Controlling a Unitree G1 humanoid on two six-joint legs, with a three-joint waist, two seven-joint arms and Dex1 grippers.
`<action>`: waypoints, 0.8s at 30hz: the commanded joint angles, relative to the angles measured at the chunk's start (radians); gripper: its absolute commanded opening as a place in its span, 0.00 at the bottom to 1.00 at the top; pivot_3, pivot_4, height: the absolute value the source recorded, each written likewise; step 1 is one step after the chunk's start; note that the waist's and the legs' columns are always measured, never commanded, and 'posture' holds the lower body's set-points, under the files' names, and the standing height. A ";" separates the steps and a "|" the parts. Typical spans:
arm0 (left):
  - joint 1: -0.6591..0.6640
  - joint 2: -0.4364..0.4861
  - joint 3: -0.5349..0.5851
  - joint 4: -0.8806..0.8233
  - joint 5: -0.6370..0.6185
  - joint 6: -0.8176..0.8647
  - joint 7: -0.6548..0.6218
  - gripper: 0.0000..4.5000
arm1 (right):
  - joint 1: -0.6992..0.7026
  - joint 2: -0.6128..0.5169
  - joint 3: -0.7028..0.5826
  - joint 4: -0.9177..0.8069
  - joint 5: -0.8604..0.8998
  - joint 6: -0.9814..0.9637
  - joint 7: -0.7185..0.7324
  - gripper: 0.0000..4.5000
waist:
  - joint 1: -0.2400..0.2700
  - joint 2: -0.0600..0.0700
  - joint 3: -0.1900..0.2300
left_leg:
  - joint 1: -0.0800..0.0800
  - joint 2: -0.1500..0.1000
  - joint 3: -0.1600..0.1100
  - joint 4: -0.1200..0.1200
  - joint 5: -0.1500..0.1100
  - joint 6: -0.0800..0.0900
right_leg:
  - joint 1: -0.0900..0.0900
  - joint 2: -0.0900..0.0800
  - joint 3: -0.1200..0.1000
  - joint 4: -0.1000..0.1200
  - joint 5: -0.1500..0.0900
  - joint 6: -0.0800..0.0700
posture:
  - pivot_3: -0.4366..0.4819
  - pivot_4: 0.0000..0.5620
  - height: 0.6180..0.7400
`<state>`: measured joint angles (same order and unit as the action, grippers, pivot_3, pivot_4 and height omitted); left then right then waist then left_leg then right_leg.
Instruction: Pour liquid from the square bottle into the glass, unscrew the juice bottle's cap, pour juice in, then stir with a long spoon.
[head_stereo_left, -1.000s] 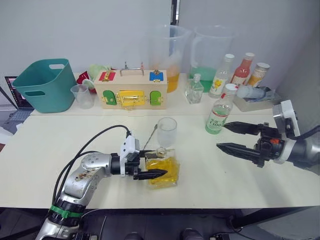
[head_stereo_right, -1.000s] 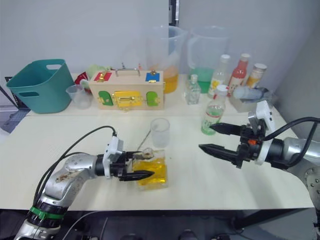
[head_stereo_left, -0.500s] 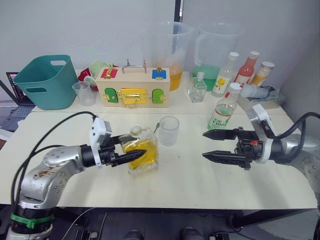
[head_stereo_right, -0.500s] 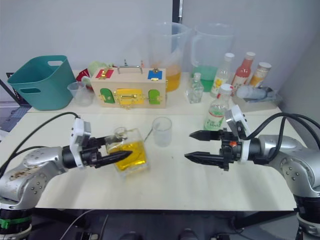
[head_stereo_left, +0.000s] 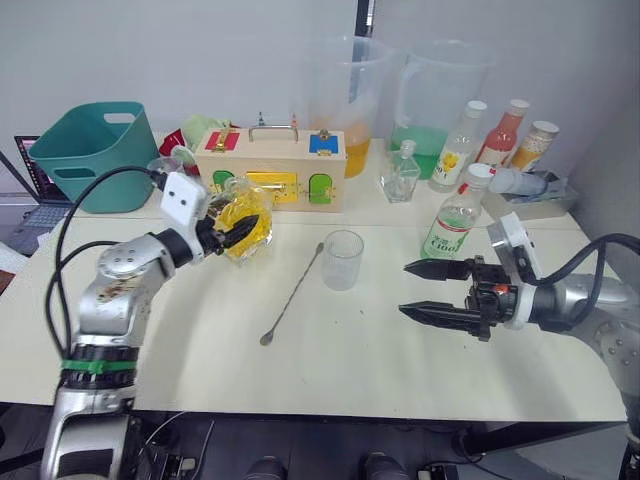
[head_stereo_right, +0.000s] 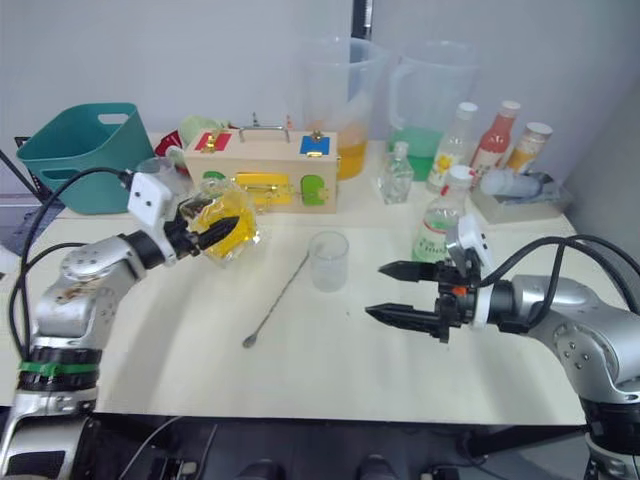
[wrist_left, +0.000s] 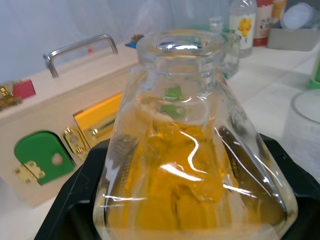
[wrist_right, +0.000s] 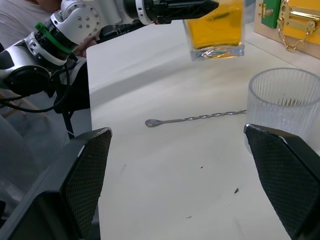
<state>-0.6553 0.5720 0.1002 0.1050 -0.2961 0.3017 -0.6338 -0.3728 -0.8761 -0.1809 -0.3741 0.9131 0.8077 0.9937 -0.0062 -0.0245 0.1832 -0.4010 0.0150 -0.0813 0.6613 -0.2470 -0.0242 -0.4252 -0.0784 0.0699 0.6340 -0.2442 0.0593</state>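
Observation:
My left gripper (head_stereo_left: 236, 229) is shut on the square bottle (head_stereo_left: 245, 218), which holds yellow liquid and has an open neck (wrist_left: 181, 44). The bottle hangs tilted above the table, in front of the wooden box and left of the glass (head_stereo_left: 343, 259). The ribbed clear glass stands upright at the table's middle. The long spoon (head_stereo_left: 293, 294) lies flat on the table, running from beside the glass toward the front. The juice bottle (head_stereo_left: 453, 218) with its white cap (head_stereo_left: 481, 172) stands right of the glass. My right gripper (head_stereo_left: 415, 290) is open, well above the table, right of the glass.
A wooden latch box (head_stereo_left: 270, 170) stands behind the held bottle, with a teal basket (head_stereo_left: 90, 155) to its left. Two large pitchers (head_stereo_left: 345, 100), a small glass bottle (head_stereo_left: 400, 175), a flower-labelled bottle (head_stereo_left: 458, 143) and a red bottle (head_stereo_left: 505, 132) line the back.
My left gripper has carried the square bottle up and to the left, away from the glass toward the wooden box. The spoon now lies uncovered. My right gripper has barely moved.

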 joint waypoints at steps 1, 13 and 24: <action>-0.128 -0.013 -0.019 0.055 0.077 -0.167 0.019 0.62 | 0.021 0.013 -0.063 -0.076 0.023 -0.016 -0.047 1.00 | 0.001 -0.001 0.000 | -0.001 0.000 0.000 0.000 0.000 0.000 | -0.001 0.000 0.000 0.000 0.000 0.000 | 0.48 0.27 1.00; -0.447 -0.097 -0.216 0.576 0.310 -0.470 -0.025 0.62 | 0.190 0.056 -0.160 -0.236 0.096 -0.008 -0.203 1.00 | 0.000 -0.003 0.002 | -0.003 -0.001 -0.001 0.002 0.000 0.000 | -0.001 0.000 0.000 0.006 0.001 0.001 | 0.48 0.27 1.00; -0.507 -0.202 -0.233 0.748 0.366 -0.752 -0.017 0.62 | 0.252 0.058 -0.218 -0.321 0.196 -0.014 -0.298 1.00 | -0.013 -0.004 0.002 | -0.002 -0.001 -0.001 0.004 0.000 0.000 | -0.001 0.000 0.000 0.010 0.001 0.001 | 0.48 0.27 1.00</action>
<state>-1.1052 0.3619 -0.1509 0.8841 0.0616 -0.3524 -0.6905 -0.1272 -0.8131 -0.3660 -0.6632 1.0846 0.8096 0.7110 -0.0195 -0.0283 0.1853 -0.4029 0.0139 -0.0823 0.6650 -0.2471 -0.0238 -0.4259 -0.0784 0.0698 0.6437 -0.2435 0.0606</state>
